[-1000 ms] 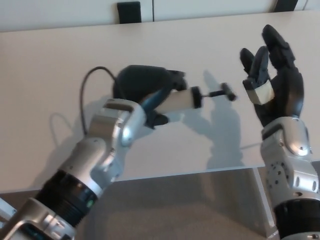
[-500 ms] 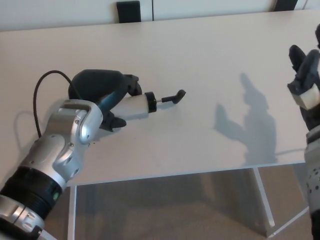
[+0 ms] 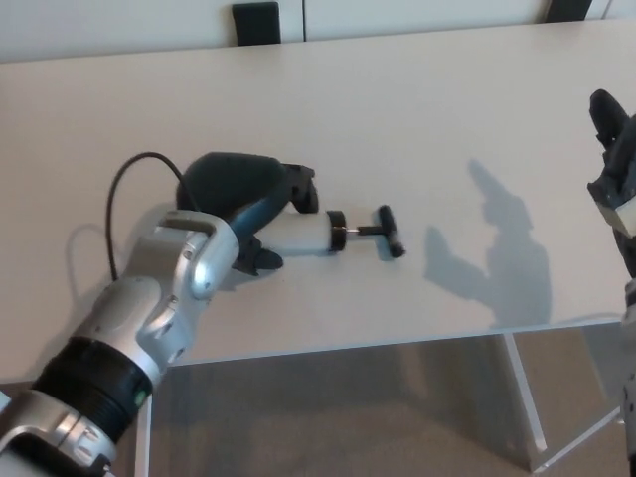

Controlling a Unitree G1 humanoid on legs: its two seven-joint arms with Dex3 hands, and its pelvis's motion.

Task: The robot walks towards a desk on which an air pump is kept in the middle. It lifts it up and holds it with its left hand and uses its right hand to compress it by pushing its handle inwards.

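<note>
Air pump — white barrel, black T-handle — held in left hand.

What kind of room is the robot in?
Probably an office or lab. There's a plain white desk on thin white legs, grey carpet-like floor, and what looks like a black chair back behind the desk.

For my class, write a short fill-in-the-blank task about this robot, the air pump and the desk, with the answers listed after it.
1. The air pump is held in the robot's ____ hand.
2. The pump's black handle points toward the robot's ____ side.
3. The right hand, at the picture's edge, is ____ the handle, not touching it.
4. A thin black cable curves over the ____ desk.

Answers: left; right; apart from; white
</note>
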